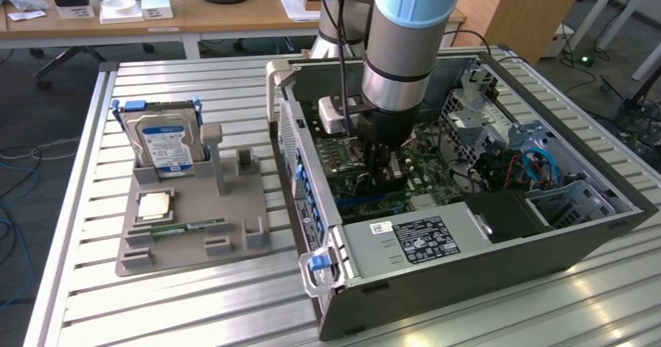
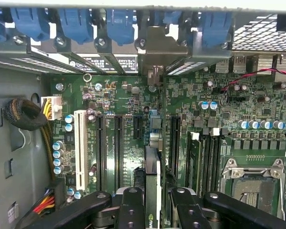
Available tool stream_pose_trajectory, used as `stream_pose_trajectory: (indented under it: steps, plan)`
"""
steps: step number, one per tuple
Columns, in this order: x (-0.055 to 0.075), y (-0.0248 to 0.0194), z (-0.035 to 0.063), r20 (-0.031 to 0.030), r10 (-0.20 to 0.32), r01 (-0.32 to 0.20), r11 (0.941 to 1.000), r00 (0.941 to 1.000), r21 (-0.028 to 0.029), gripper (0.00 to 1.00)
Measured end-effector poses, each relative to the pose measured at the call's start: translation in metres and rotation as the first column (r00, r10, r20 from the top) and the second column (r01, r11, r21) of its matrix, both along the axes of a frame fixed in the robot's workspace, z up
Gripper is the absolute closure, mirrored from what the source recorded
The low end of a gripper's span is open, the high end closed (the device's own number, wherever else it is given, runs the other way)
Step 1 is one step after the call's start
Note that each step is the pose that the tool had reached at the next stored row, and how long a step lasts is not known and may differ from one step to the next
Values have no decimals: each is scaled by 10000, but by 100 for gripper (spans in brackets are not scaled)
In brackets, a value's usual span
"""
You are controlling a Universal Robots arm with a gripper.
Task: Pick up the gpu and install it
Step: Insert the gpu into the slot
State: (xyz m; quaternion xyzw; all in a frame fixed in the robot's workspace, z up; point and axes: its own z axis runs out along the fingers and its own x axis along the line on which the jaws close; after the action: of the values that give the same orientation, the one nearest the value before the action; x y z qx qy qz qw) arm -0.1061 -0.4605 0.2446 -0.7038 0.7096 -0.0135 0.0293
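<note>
Gpu (image 2: 151, 191) stands on its thin edge, pinched between the gripper's (image 2: 152, 202) two black fingers (image 2: 132, 205), so its flat faces are hidden. Beyond it lies the green motherboard (image 2: 190, 102) inside the open computer case (image 1: 537, 242), whose far parts the arm (image 1: 408, 37) covers.

- Desk (image 1: 186, 316): ribbed metal top of parallel aluminium slats, pale grey.
- Grey holder tray (image 1: 191, 235) lies flat on the desk, toward the exterior view's left.
- Open computer case (image 1: 454, 246) lies on its side on the desk, toward the exterior view's right, just beside the tray but apart from it.
- Bare slats show in front of both items.
</note>
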Motion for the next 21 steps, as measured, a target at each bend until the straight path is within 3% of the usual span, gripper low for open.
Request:
stream_pose_trajectory:
  steps: [21]
  plan:
    - [0, 0, -42, 0, -102, 102, 9999, 9999, 0, 74]
